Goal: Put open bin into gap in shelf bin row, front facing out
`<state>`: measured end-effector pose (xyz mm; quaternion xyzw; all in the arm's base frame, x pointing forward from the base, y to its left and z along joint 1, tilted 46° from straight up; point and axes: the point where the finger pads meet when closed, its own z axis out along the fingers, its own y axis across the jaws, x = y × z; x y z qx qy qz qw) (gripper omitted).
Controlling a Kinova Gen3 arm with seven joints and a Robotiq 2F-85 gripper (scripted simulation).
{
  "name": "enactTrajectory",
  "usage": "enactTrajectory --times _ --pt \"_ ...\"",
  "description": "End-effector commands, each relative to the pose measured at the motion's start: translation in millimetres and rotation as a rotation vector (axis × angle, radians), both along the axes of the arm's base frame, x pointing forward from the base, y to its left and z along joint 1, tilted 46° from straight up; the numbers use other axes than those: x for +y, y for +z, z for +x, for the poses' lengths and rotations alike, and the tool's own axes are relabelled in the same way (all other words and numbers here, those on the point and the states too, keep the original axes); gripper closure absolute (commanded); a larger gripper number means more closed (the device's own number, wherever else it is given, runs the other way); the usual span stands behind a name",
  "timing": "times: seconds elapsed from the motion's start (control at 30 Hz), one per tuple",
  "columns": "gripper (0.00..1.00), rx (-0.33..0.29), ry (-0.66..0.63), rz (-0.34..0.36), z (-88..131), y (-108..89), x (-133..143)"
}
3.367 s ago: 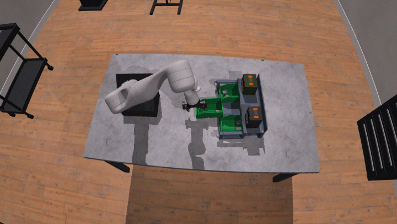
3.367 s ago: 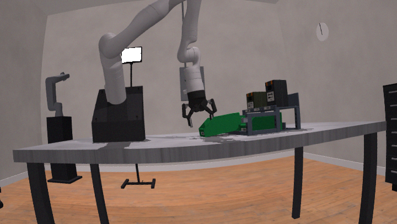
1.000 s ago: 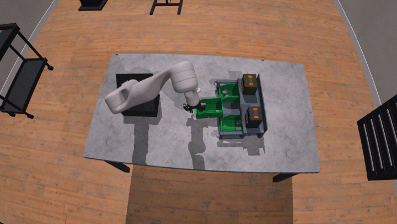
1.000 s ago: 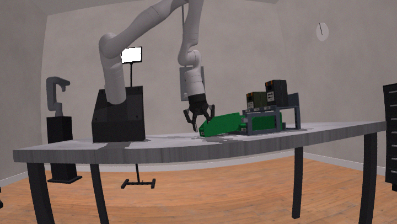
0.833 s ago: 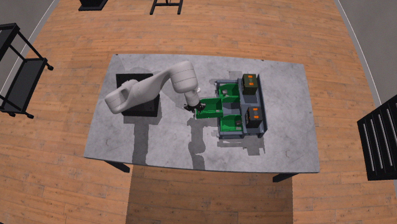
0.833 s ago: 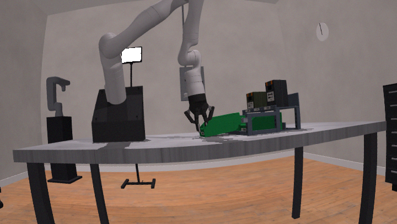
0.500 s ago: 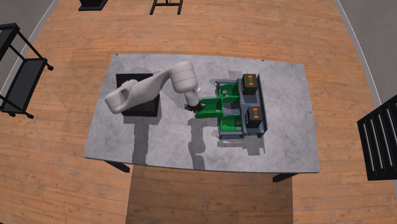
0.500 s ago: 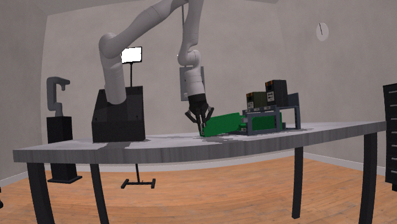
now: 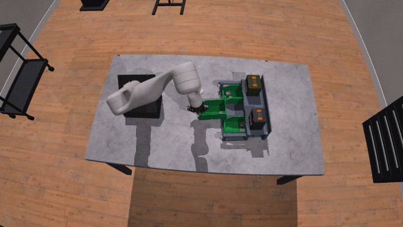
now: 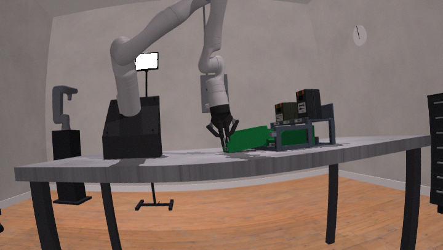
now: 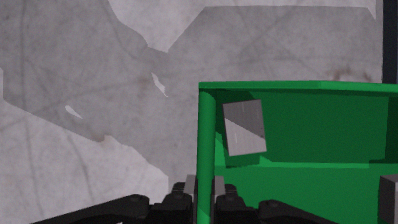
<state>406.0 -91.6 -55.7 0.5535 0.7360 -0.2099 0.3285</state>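
The open green bin (image 9: 214, 108) (image 10: 248, 138) (image 11: 310, 130) lies in front of the gap (image 9: 235, 108) in the middle of the grey shelf (image 9: 234, 138) (image 10: 306, 130). Its far end is raised at the shelf's front and its near end is low by the table. A grey part (image 11: 244, 127) lies inside it, and a second one (image 11: 389, 197) shows at the right edge of the wrist view. My gripper (image 9: 198, 110) (image 10: 224, 146) (image 11: 204, 191) is shut on the bin's near wall, one finger on each side of it.
Two more green bins (image 9: 232, 93) (image 9: 234, 125) with parts sit in the shelf on either side of the gap. Two dark boxes (image 9: 253, 84) (image 9: 258, 118) stand on the low board above. The arm's black base (image 9: 126, 80) is at the table's left.
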Motion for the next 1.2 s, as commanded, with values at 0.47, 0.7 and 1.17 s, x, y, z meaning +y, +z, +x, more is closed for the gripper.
enactTrajectory --times 0.47,0.7,1.17 --pt "0.9 -0.001 0.001 0.001 0.4 0.2 0.7" --pt "0.9 -0.001 0.001 0.001 0.4 0.2 0.7" --pt "0.9 -0.001 0.001 0.001 -0.7 5.8 6.4"
